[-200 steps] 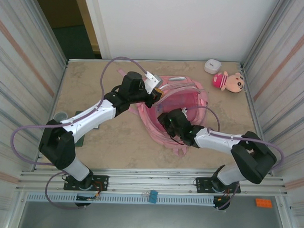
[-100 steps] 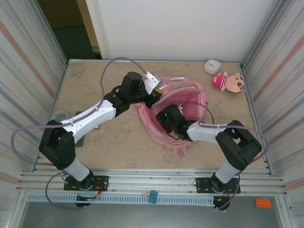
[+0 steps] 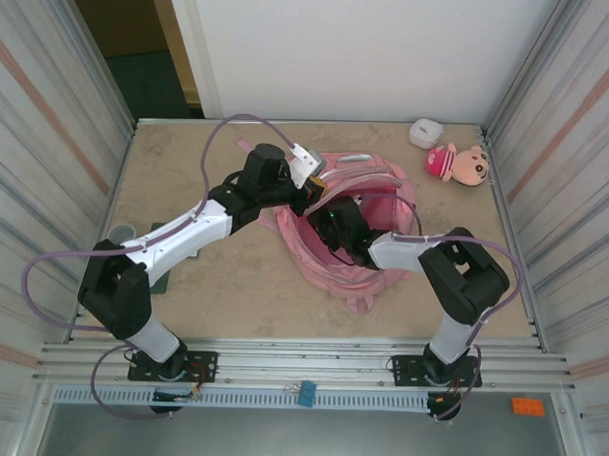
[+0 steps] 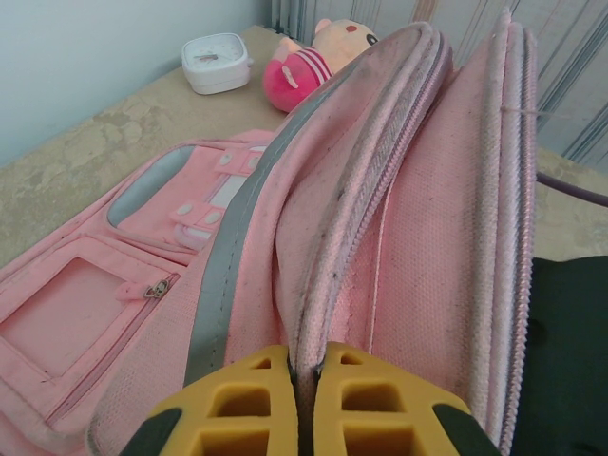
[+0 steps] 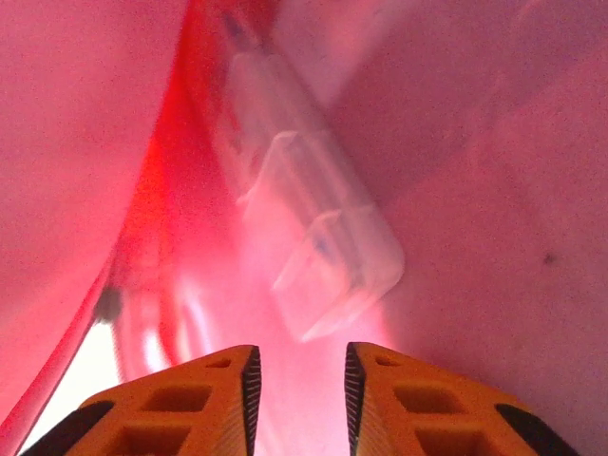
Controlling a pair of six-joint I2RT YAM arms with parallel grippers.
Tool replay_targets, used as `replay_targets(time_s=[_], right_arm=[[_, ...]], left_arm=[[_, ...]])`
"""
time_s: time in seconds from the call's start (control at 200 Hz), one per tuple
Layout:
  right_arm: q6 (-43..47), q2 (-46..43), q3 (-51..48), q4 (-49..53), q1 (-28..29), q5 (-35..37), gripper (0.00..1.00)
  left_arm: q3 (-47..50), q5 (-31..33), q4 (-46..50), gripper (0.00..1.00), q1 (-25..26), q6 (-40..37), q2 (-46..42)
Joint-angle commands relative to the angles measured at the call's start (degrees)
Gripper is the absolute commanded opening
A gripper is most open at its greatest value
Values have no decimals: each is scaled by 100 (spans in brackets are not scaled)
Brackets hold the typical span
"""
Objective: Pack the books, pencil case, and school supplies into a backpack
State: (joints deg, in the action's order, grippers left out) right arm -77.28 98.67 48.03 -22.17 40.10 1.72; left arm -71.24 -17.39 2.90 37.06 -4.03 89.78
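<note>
- Pink backpack (image 3: 384, 199) lies on the tan table (image 3: 192, 154), toward the far side and about mid-way across, its mouth gaping toward the arms. The left gripper (image 3: 312, 191) pinches the left edge of that mouth and holds it up. The right gripper (image 3: 326, 222) reaches into the opening. A plush doll (image 3: 457, 162) and a small white clock (image 3: 425, 132) sit at the far right corner, well apart from the bag.
- From the left wrist, the left gripper (image 4: 299, 399) has its yellow fingers pressed together on the zip-edged rim of the backpack (image 4: 399, 228). The front pockets lie flat on the left. The plush doll (image 4: 309, 57) and white clock (image 4: 217, 62) stand beyond.
- From the right wrist, the right gripper (image 5: 299, 380) is deep in the red-pink lining, its orange fingers apart with nothing between them. A clear plastic case (image 5: 318, 252) lies just ahead of them on the bag's inner wall.
- Judged from this, packing is under way: the bag is open and at least one item is inside. Whether the book is in cannot be told. Any remaining supplies and the closing of the bag are left to do.
</note>
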Motion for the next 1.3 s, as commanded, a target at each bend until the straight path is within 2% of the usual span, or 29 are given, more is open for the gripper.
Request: replay_targets(time_s=[0.0,0.226,0.341,0.431,0.606,0.757,0.902,1.082,1.293], right_arm=[[645,-644,-204,390,207,40,34],[1406,-1968,-833,996,437,265,39],[1834,-2760,-1001,1709,490,545,41],[2124,-3427,-1154,2216,503,700,42],[2590,-4990,-1621,2563,503,672,42],[2809,-6060,-1796,3163,490,946,44],[2821,-6670,-1871,3677,423,1134,45],[2812,-6967,-1946,3894,325,1110,46],[2936,-6858,-1867,3849,258,1011,46]], left_arm=[[-91,89,-512,0,-90,21,-118],[58,215,-348,0,-94,-147,-159],[340,281,-312,0,-94,-323,-263],[566,318,-242,0,-94,-481,-335],[1060,293,-215,0,-63,-600,-313],[1452,372,-193,0,131,-634,-159],[1704,445,-164,12,298,-545,45],[1798,348,-57,26,355,-155,178],[1638,442,355,55,299,324,-89]])
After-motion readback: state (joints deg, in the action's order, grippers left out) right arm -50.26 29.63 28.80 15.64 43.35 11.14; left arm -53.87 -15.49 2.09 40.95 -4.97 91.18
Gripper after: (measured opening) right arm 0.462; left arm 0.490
